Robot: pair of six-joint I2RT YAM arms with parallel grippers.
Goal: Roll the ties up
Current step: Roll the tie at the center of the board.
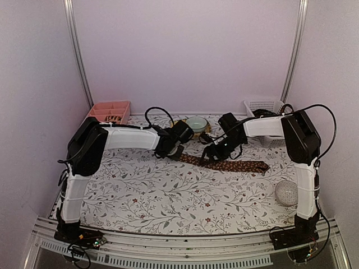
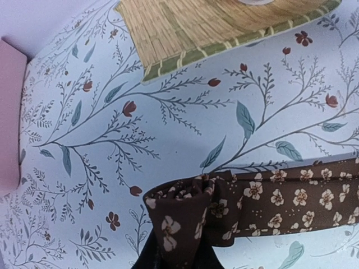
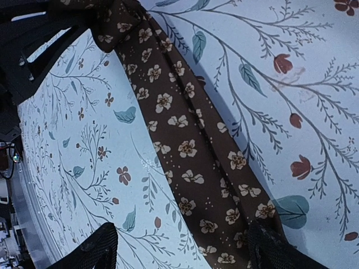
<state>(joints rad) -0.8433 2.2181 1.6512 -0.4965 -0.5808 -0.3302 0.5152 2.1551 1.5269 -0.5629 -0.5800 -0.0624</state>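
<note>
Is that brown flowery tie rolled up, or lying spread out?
The tie is mostly spread out. Only one end is bunched into a fold at the left pincer; the rest lies flat on the table.

Soft, even, pinkish light; faint shadows; grainy overhead view, sharper wrist views with curved edges.

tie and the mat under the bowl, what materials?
The tie looks like soft woven fabric, matte brown with a cream flower print; it creases and bunches at one end. The mat seems woven straw or bamboo, yellowish with green edging; parallel strands show.
</note>
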